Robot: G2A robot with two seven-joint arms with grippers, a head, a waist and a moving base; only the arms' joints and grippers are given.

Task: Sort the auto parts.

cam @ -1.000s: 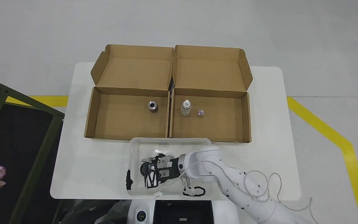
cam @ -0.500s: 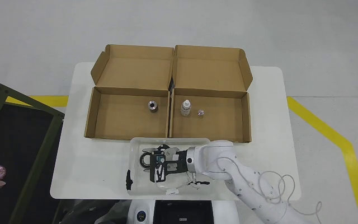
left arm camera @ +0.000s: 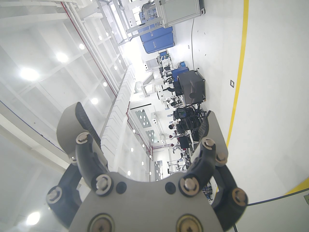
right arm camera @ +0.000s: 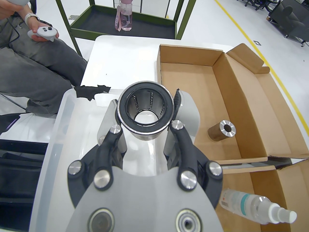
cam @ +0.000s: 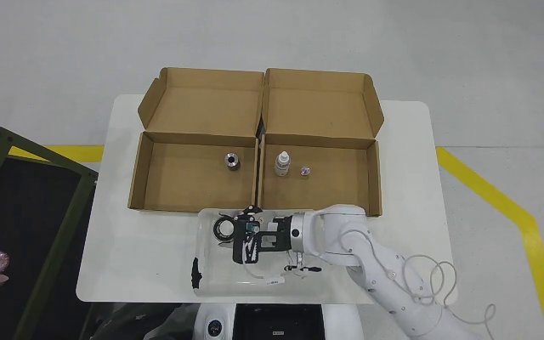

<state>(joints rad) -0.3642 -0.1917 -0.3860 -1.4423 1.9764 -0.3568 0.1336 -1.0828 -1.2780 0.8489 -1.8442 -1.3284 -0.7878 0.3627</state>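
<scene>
My right gripper is shut on a steel linear bearing with a black end ring, held above the clear plastic bin. From above, the bearing hangs over the bin's far left part, close to the left cardboard box. That box holds a metal bushing, which also shows at the box floor. The right box holds a spray bottle and a small part. My left gripper stands open, off the table, pointing about level across the hall.
Both boxes have their lids folded back toward the table's far edge. Black tape marks the bin's near left corner. A green cart with a pink bottle stands beyond the table's left end. Bare tabletop lies left of the bin.
My right gripper has lifted the bearing from the bin's near part and carried it toward the boxes. The parts in the boxes have not moved.
</scene>
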